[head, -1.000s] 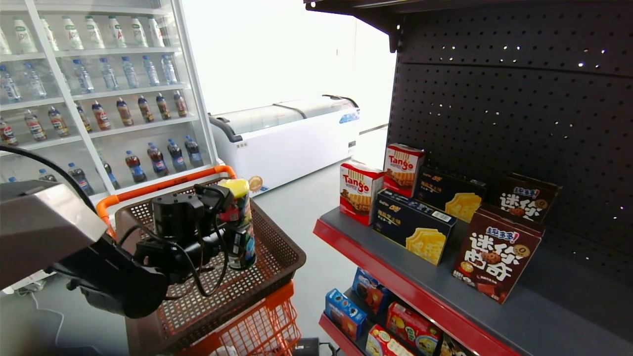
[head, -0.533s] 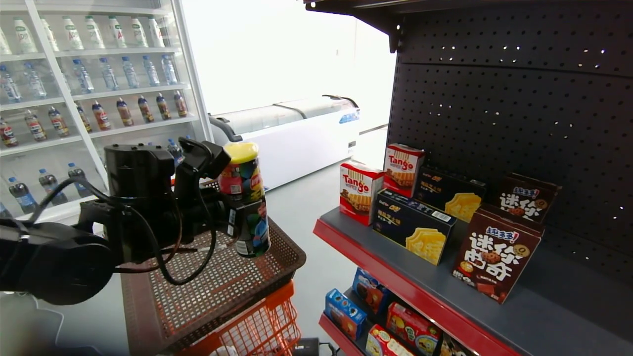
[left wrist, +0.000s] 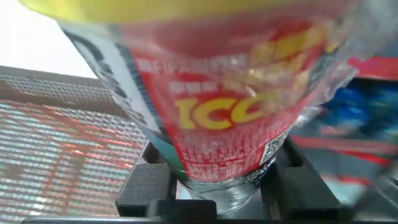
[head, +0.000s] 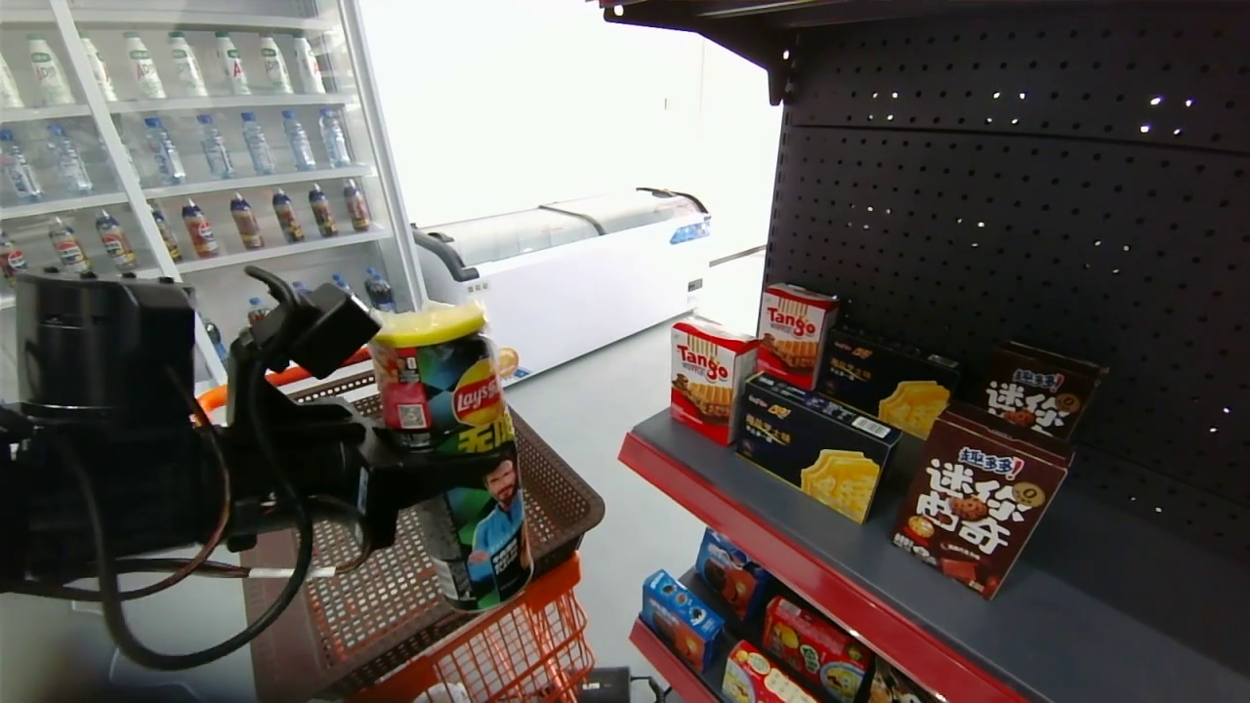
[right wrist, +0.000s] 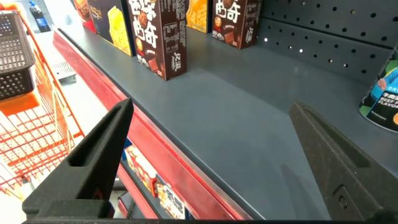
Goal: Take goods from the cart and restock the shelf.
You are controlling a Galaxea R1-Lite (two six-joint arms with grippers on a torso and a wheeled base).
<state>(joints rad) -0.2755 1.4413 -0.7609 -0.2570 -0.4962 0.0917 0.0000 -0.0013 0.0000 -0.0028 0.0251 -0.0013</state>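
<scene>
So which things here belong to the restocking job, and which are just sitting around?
Job: chip can, left claw gripping it, cart, grey shelf, right claw open over that shelf.
Just around: drinks fridge, chest freezer, boxes already shelved.

The grey, red-edged shelf (head: 1123, 605) bears a cluster of upright snack boxes (head: 818, 444).
</scene>
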